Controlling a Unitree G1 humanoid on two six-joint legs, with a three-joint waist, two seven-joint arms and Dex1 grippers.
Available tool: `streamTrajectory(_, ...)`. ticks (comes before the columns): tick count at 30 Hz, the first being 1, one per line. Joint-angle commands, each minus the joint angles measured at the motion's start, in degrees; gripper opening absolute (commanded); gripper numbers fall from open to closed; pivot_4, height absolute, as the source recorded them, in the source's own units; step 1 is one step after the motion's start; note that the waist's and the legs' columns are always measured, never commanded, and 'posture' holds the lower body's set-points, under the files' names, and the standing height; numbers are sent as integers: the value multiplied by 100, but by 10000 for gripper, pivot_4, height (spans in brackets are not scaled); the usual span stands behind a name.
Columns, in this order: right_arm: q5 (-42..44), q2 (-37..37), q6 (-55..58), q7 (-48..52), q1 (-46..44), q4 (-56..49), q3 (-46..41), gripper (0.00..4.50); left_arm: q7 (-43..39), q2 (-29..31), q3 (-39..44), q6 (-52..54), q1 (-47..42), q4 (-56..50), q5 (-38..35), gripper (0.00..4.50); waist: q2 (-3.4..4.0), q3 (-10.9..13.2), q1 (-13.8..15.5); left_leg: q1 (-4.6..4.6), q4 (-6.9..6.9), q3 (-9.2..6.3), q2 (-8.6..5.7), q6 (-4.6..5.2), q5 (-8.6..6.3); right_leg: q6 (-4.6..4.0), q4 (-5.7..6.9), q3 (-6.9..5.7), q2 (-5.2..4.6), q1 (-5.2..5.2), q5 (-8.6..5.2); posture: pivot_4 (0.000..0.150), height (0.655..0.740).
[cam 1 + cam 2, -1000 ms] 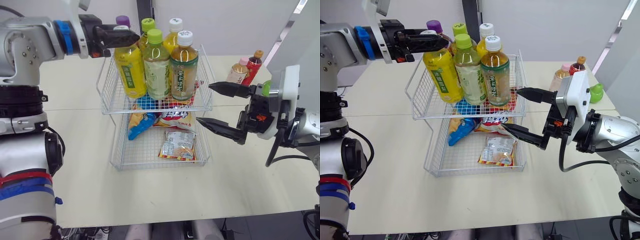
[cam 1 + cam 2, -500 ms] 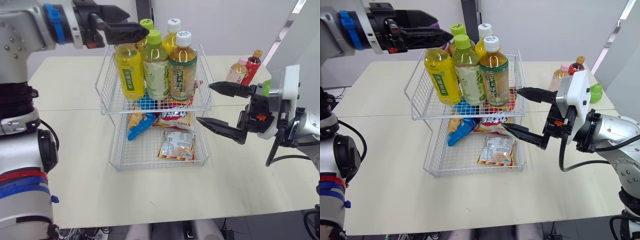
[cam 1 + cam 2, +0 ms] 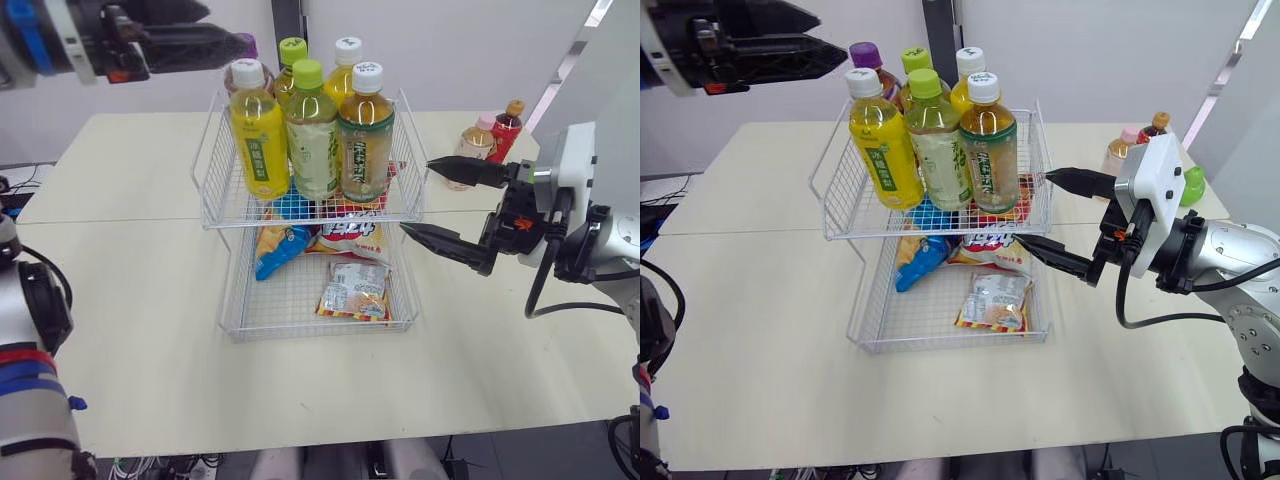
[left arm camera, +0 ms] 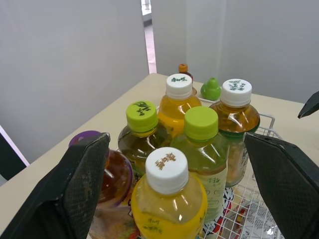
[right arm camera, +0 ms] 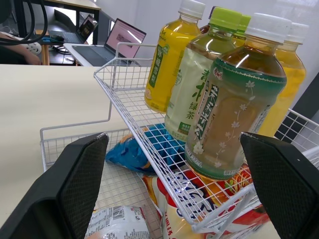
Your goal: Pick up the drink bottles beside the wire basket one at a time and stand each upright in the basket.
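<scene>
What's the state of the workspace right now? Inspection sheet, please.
Surface: cream table, seam running across.
Job's things: six bottles upright in the top tier of the wire basket; two bottles stand on the table to its right.
Clutter: snack packets in the lower tier.
Grippers: left gripper open, empty, up left of the bottles; right gripper open, empty, beside the basket.
Cables: black cable on the right arm.
Surroundings: white wall; laptop.

Office (probably), open laptops (image 5: 124, 40), plain walls (image 4: 65, 64)
</scene>
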Motion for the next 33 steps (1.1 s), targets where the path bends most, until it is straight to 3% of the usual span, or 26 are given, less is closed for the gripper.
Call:
streamTrajectory(1,632,-674,432,239,-162,53,-861,45000,-32,574,507,-519,357,190,205,44636,4,3,-5,0,-1,-1,1,0,0,0,0,-1,1,0,0,1500,7400)
streamTrajectory(3,951,-1255,721,586,-172,429,-1551,45000,-50,912,738,-914,989,252,389,44636,55,16,-1,0,-2,5,-2,1,0,-1,-5,5,-5,0,0,1500,7400)
streamTrajectory(6,678,-1772,603,1065,54,1013,-1977,45000,63,1204,1174,-1581,1971,361,614,44636,47,8,26,8,-8,19,-9,2,-1,2,-5,9,-18,2,-2,1500,7400)
streamTrajectory(11,-317,-1984,-298,1499,279,1914,-1917,45000,765,908,2177,-2667,3664,161,963,44636,35,1,44,29,-6,33,2,2,-1,0,-4,20,-15,14,-2,1500,7400)
streamTrajectory(20,-2204,-1022,-2273,1148,951,2766,-1029,45000,2392,-458,2701,-3924,5639,-474,1575,44636,31,-2,59,34,-7,42,-2,2,-1,1,0,29,-47,14,0,1500,7400)
streamTrajectory(27,-2946,-57,-3307,793,1253,3764,-640,45000,3522,-1483,2715,-4611,6182,-251,1751,44636,32,-3,61,38,-8,42,-5,1,-1,1,3,30,-50,16,2,1500,7400)
streamTrajectory(33,-3334,469,-3877,177,1159,4571,-650,45000,3931,-1786,2548,-5096,6490,69,1918,44636,32,-4,60,41,-8,42,-5,1,-1,1,4,29,-49,18,4,1500,7400)
